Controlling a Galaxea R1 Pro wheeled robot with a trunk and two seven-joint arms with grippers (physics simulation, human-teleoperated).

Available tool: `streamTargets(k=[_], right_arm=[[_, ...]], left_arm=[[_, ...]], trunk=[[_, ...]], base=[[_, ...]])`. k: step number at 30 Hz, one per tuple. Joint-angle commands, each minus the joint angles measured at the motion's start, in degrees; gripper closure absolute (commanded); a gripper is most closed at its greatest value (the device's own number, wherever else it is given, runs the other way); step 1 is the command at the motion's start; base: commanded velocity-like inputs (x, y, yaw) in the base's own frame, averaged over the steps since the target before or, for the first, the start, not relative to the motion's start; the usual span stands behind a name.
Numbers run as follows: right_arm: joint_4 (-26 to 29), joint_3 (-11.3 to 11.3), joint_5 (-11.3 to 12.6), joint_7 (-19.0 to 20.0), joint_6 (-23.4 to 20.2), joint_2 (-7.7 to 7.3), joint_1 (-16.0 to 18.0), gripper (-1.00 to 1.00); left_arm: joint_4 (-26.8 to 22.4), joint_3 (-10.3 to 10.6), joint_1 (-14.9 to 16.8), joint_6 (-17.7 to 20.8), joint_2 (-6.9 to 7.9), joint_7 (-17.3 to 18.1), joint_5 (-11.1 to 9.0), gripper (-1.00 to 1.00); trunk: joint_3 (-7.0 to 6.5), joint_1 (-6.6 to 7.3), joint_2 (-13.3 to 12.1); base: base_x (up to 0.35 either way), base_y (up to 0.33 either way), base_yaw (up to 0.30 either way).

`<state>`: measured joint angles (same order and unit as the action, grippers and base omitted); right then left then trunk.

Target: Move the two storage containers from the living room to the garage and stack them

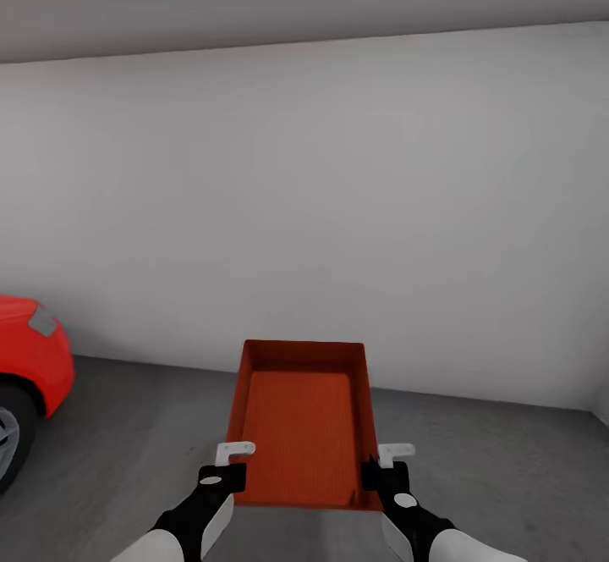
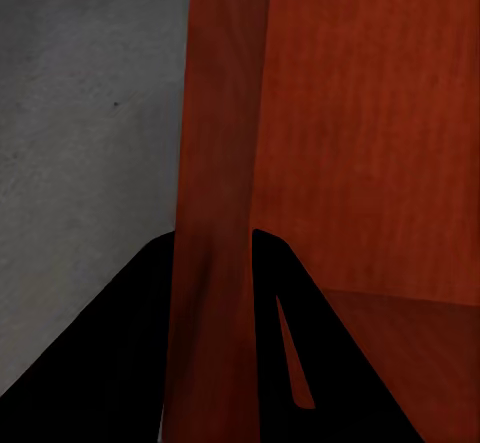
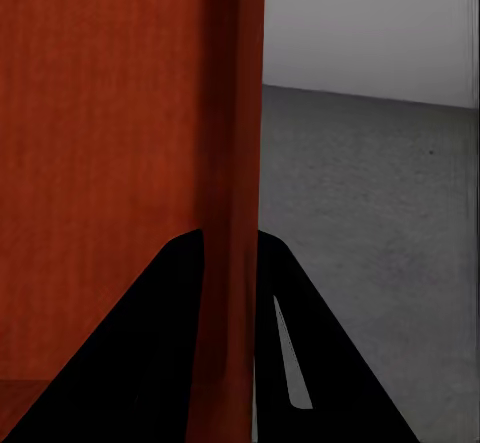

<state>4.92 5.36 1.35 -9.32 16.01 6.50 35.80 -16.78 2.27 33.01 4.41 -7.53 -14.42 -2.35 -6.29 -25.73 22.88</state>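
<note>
Evidently the robot carries one storage container [image 1: 304, 418] level above the garage floor [image 1: 507, 460], each side wall pinched between the fingers of the left gripper [image 1: 227, 471] and right gripper [image 1: 382, 471], so it cannot tip.

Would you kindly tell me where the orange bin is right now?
In the head view the orange bin sits low at centre, held between the left gripper and right gripper, above the grey floor, right of the red car.
</note>
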Motion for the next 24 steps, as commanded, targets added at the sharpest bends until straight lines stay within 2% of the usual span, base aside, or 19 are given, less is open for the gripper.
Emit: streamTargets(k=[1,14,24], right_arm=[[0.1,-1.9,-0.4,-0.4,0.1,0.09,0.1,1.0],[0.1,-1.9,-0.4,-0.4,0.1,0.09,0.1,1.0],[0.1,-1.9,-0.4,-0.5,0.1,0.09,0.0,1.0]], left_arm=[[-0.1,-0.8,0.0,0.4,0.0,-0.6,0.2,1.0],[-0.1,-0.8,0.0,0.4,0.0,-0.7,0.3,1.0],[-0.2,-0.9,0.0,0.3,0.03,-0.8,0.3,1.0]], trunk=[[-0.01,-0.05,0.0],[-0.3,-0.05,0.0],[-0.33,-0.05,0.0]], base=[[0.316,0.186,-0.281],[0.316,0.186,-0.272],[0.315,0.177,-0.033]])
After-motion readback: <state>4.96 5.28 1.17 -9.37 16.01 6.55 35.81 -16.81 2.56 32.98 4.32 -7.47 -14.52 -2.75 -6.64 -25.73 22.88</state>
